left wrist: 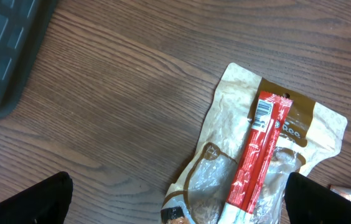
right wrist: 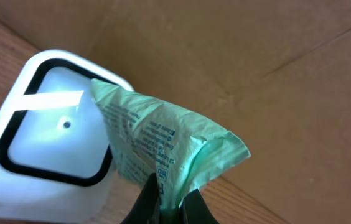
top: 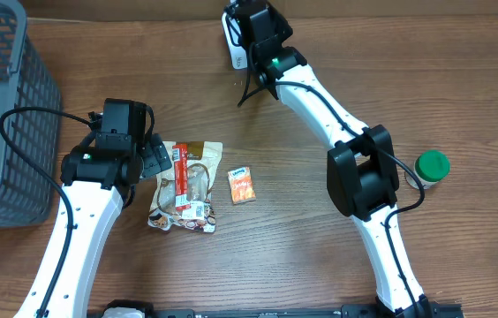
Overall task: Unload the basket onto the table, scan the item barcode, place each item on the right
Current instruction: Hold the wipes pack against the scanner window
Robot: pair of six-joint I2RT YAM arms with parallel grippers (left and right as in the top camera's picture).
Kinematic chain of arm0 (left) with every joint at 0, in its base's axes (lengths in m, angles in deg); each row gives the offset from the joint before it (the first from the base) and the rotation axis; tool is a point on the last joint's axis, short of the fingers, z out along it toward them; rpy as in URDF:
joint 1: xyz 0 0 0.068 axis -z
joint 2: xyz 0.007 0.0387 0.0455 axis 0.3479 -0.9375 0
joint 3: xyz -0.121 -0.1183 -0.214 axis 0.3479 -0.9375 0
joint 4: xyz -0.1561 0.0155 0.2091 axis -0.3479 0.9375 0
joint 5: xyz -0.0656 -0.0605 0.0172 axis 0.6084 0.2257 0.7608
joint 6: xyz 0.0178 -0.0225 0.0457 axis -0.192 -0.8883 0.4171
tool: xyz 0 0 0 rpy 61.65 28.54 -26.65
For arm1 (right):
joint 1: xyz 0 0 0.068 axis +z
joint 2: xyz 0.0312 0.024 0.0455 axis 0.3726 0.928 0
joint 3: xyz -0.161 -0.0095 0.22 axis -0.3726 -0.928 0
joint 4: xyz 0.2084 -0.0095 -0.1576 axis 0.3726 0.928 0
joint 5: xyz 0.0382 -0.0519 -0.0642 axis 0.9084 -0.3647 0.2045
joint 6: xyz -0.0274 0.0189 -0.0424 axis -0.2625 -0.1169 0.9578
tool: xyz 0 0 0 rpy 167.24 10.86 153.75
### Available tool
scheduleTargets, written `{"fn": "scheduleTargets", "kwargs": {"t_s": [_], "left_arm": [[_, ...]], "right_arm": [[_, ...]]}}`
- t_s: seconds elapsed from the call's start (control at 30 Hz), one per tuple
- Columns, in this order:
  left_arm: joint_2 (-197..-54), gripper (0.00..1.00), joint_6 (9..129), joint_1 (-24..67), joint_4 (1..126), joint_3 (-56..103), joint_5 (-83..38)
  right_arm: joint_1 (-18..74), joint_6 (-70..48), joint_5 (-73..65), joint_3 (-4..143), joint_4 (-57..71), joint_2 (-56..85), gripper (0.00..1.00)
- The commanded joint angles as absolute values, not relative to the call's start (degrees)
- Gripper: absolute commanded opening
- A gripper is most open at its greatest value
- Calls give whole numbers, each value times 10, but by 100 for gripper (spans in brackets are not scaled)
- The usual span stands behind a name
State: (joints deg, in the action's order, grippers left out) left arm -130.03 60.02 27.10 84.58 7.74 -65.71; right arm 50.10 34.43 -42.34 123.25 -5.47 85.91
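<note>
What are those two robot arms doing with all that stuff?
They are scanning shop items. The right gripper is shut on a pale green packet and holds it up by the window of the white scanner at the far side of the table. The left gripper is open and hovers over a tan snack bag with a red stick lying on it. A small orange packet lies beside them, and a grey basket sits on the left.
</note>
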Motion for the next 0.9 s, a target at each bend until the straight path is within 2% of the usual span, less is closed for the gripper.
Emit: {"fn": "scheduleTargets", "kwargs": {"t_s": [0.0,0.3,0.77,0.87], "left_arm": [[-1298,99,602,271,846,87,-665],[-1298,100,602,271,845,87,-665],[-1298,99,602,271,846,87,-665],[-1298,100,602,271,846,87,-665]], "right_arm": [[508,345,-419,1246,-37,859,4],[515,344,-375,1246,16,859,4],[541,345,-356,1246,20,859,4],[541,345,-313,1246,40,859,4]]}}
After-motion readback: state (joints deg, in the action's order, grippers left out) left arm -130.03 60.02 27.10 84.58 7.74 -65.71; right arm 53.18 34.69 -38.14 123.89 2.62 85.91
